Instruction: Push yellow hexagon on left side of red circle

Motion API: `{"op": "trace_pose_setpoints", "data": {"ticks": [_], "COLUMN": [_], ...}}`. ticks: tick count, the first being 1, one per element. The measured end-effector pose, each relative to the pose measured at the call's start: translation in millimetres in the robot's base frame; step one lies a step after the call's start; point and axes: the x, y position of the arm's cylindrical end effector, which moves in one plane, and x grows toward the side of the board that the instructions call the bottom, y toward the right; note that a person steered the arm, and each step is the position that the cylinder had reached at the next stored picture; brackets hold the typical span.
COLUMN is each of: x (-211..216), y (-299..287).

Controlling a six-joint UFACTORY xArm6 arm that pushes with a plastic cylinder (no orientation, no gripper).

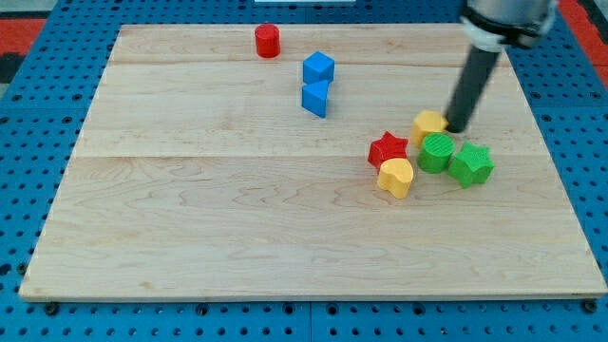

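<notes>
The yellow hexagon sits right of the board's centre, touching the top of a green round block. The red circle stands far off at the view's top, left of centre. My tip rests on the board just to the right of the yellow hexagon, touching or almost touching it. The dark rod rises from there toward the view's top right.
A red star and a yellow heart lie just left of and below the hexagon. A green star sits right of the green round block. Two blue blocks stand between the cluster and the red circle.
</notes>
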Motion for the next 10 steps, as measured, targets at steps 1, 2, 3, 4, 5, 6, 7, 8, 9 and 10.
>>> {"op": "trace_pose_setpoints", "data": {"ticks": [1,2,3,4,5,6,7,8,9,10], "x": [0.0,9.8,42.4,59.5,16.3,-15.6,31.9,-4.9,-60.7,-107.7], "y": [-107.5,-91.3,-81.5,-158.9,-217.3,-229.3,-200.4,-160.9,-227.8,-257.3]}}
